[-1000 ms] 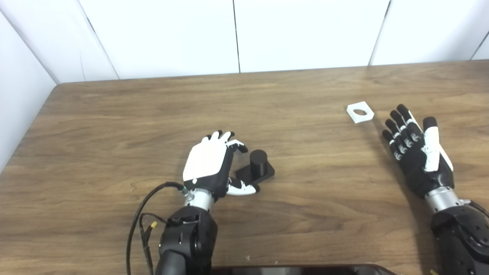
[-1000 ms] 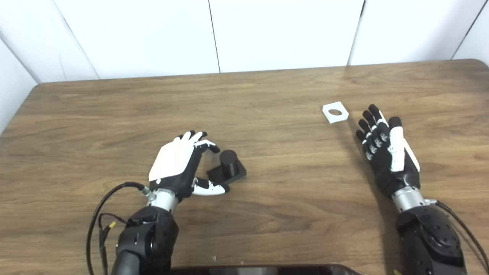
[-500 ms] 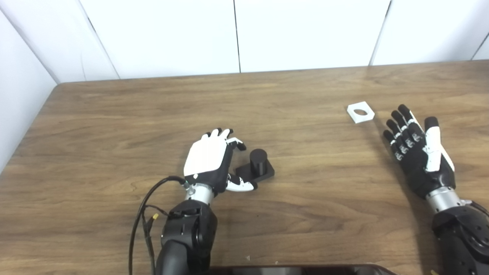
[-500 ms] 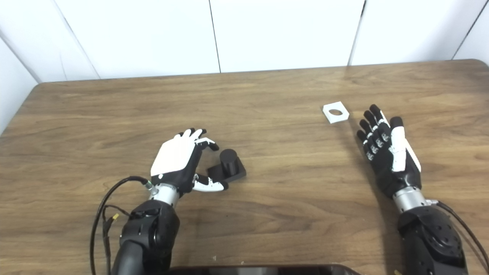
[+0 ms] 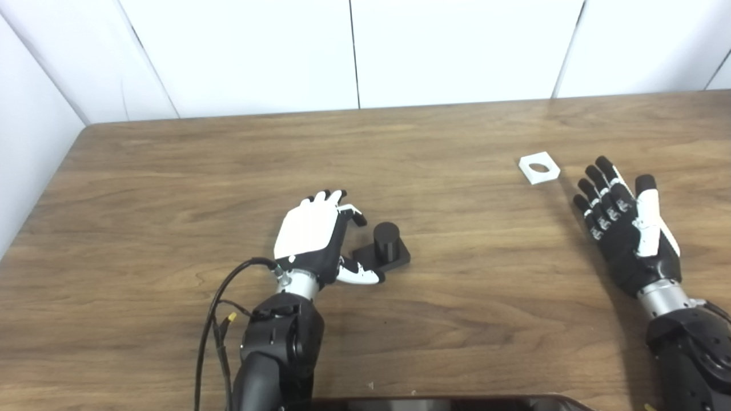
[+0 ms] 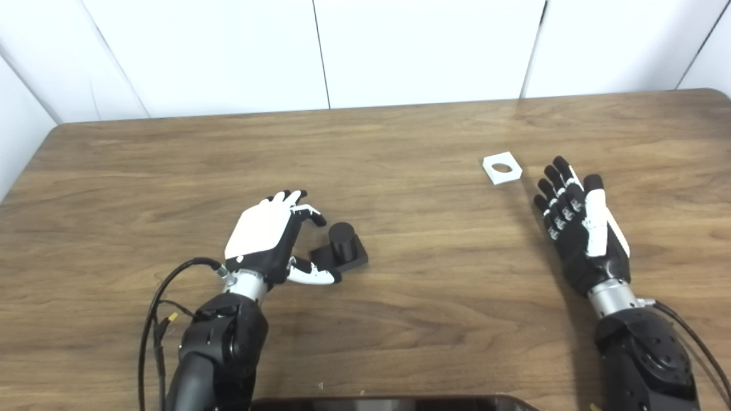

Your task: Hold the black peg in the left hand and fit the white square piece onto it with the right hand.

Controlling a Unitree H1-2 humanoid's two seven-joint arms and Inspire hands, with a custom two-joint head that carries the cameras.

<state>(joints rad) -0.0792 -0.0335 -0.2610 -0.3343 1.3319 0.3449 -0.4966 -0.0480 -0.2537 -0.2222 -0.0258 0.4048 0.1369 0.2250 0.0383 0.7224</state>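
The black peg (image 5: 386, 240), a short cylinder on a square base, stands on the wooden table (image 5: 171, 171) near the middle. My left hand (image 5: 313, 238) sits just left of it, open, with curled fingers above the base and the thumb beside its front corner; it does not grip the peg. The white square piece (image 5: 538, 168), with a round hole, lies flat at the right. My right hand (image 5: 625, 228) hovers open below and to the right of the piece, fingers spread, holding nothing.
White wall panels (image 5: 354, 51) rise behind the table's far edge. A dark rounded object (image 5: 451, 403) runs along the bottom edge of the picture. A black cable (image 5: 214, 319) loops beside my left forearm.
My left hand has drawn slightly back and to the left, away from the peg. The right hand, the peg and the white piece stay put.
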